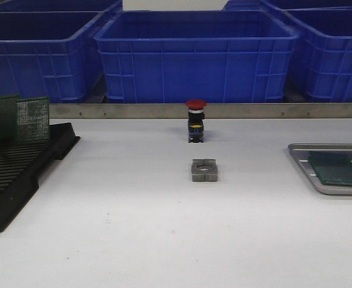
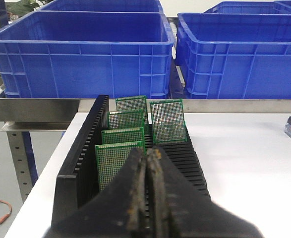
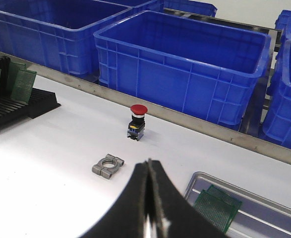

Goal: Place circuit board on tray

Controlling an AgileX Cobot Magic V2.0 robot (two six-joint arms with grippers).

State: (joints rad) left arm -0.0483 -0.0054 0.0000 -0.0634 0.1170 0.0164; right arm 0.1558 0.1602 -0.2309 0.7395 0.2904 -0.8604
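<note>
Several green boards stand upright in our black rack point(image 2: 135, 163), the nearest circuit board point(image 2: 116, 161) just ahead of our left jaws point(image 2: 146, 153), which are pressed shut on nothing. We judge it light, stiff and thin, best pinched by its top edge. Our right jaws point(image 3: 148, 166) are likewise closed and empty; just beyond them, the tray point(image 3: 264, 208) already holds one board.

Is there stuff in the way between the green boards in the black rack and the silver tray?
Yes. On the white table between the black rack with its green boards and the silver tray sit a grey metal clamp and, farther back, a red push button. Both are low.
</note>
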